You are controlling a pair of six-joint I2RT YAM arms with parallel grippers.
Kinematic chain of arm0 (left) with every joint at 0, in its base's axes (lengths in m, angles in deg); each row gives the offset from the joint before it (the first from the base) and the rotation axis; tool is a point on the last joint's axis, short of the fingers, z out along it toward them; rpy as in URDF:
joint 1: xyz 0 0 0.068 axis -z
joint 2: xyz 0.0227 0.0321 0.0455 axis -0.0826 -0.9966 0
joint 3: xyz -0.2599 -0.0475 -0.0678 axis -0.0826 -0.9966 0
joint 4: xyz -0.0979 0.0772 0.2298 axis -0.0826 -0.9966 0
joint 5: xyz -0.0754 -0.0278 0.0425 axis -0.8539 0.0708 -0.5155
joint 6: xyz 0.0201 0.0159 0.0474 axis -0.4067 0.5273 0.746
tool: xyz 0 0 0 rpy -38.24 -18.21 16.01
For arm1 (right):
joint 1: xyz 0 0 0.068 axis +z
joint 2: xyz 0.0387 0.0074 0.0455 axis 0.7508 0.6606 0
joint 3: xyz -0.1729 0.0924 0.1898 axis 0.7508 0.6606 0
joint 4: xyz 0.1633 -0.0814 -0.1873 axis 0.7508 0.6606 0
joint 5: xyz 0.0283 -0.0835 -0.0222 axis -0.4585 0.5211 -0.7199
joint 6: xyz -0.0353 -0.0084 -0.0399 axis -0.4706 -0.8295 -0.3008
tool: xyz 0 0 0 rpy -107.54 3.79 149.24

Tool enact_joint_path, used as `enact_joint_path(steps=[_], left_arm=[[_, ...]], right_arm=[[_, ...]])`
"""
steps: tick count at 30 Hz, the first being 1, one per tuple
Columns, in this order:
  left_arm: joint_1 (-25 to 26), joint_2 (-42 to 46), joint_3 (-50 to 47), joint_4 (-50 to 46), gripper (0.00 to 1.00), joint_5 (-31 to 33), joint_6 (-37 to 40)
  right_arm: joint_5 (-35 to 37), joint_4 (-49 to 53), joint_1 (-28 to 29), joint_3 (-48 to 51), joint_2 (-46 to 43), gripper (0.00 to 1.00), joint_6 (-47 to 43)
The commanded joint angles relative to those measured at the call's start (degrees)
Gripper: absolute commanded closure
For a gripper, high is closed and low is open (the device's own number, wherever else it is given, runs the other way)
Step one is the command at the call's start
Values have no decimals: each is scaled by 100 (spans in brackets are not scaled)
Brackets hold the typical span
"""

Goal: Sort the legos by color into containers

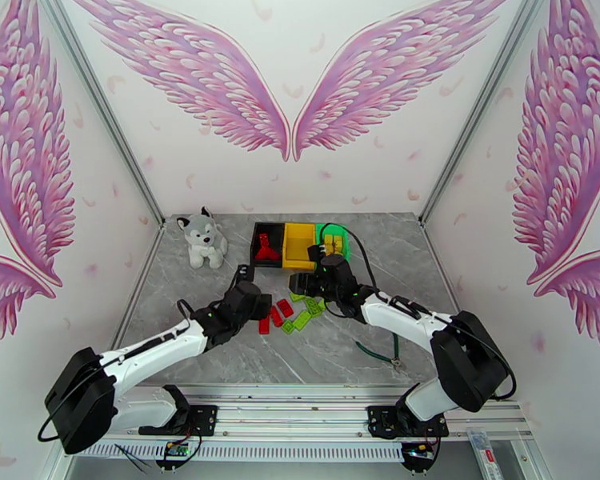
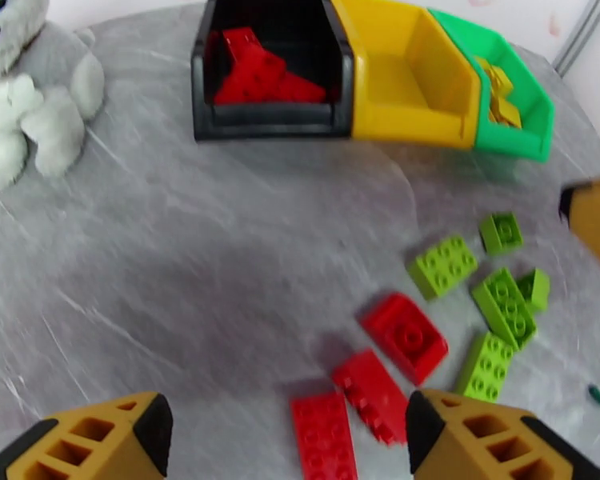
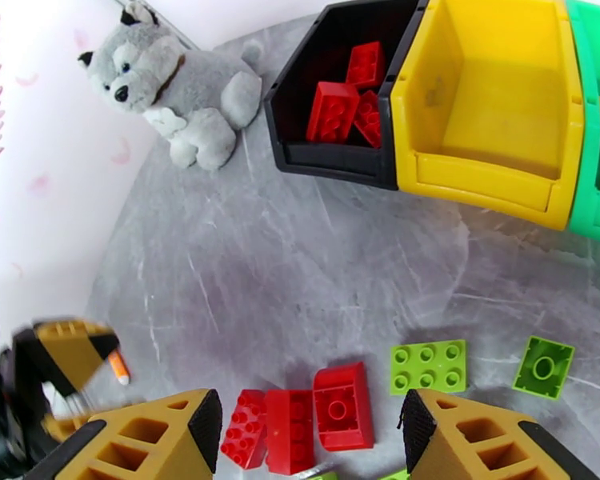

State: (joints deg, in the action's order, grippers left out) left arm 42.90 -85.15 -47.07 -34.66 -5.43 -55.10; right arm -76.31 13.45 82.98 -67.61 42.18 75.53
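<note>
Left wrist view: left gripper spread wide, empty; three small red studded plastic bricks lie bunched just ahead between its fingers. Closing might pinch two, one slipping loose before the black plastic bin beyond.

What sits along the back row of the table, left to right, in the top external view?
plush husky → black bin → yellow bin → green bin
</note>
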Motion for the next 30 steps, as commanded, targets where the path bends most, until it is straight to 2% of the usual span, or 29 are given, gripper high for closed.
enact_joint_path(steps=[1,6,9,18,30], left_arm=[[492,201,-284,-266,18,400,-663],[1151,-149,-266,-651,18,1117,-1176],[1245,-411,-336,-458,18,1103,-1300],[1257,-1315,-108,-392,18,1156,-1423],[1070,-1969,81,31,31,836,-1177]], right_arm=[[-97,-10,147,-135,-69,33,177],[42,-107,228,26,-300,27,227],[91,-111,236,26,-332,26,219],[139,-108,225,-127,-105,25,165],[207,-82,204,-80,-164,25,166]])
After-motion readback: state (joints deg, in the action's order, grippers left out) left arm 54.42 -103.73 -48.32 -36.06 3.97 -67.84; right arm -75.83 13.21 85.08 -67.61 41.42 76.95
